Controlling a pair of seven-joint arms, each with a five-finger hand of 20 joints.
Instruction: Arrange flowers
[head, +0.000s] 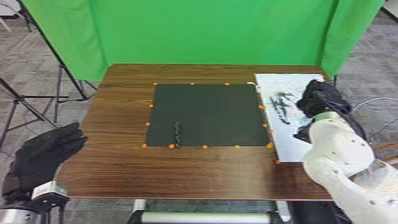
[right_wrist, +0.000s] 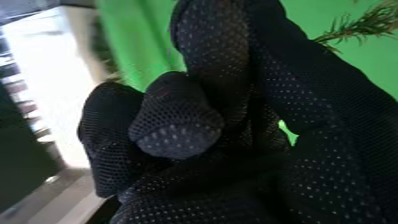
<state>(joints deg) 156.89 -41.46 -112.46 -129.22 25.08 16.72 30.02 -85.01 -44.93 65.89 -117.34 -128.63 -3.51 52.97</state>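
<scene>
While at the white sheet's edge, right hand tight around a green sprig, left hand loose

A lab-like setup: green backdrop, tripod, robot arm.

Support: brown wooden table; landmark, a black square mat lying on it, small orange markers spaced along its border. One thin dark stem lies on the mat, near its left side, toward the near edge. Right of the mat, a long white sheet reaches past the mat's far and near edges, with several dark sprigs on it.
</scene>
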